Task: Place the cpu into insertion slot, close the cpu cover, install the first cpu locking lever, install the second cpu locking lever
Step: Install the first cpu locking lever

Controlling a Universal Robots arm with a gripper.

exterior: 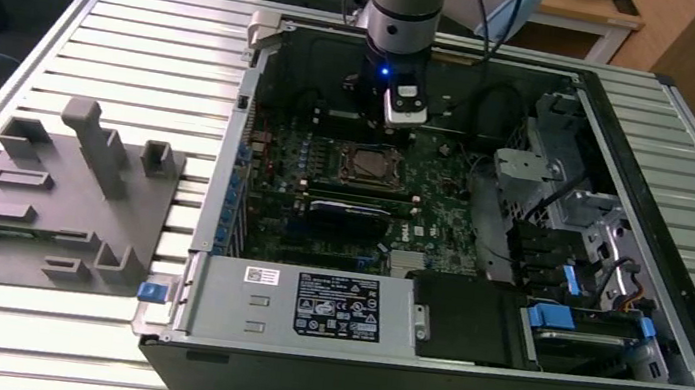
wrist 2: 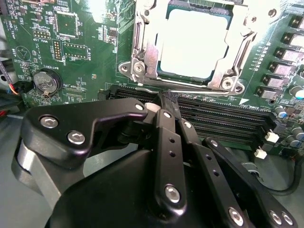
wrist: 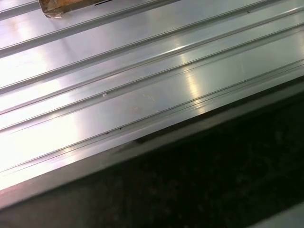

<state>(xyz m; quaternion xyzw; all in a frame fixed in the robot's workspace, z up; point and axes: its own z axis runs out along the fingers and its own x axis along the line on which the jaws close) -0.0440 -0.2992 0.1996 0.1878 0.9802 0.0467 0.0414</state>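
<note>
The cpu point(wrist 2: 194, 42) sits in the insertion slot point(exterior: 366, 162) under the lowered cpu cover point(wrist 2: 142, 54), so I'd bring my tool point(wrist 2: 168, 99), pinched shut on nothing, squarely and slowly against the nearby locking lever point(wrist 2: 204, 91).

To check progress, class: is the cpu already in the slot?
Yes: in the second wrist view the cpu lies inside the slot, under the cover.

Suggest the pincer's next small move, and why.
Probably press the shut pincer gently against the lever rod along the cover's near edge. The cpu already lies under the closed cpu cover, and the tips are right at that rod. I cannot tell whether it is latched.
</note>
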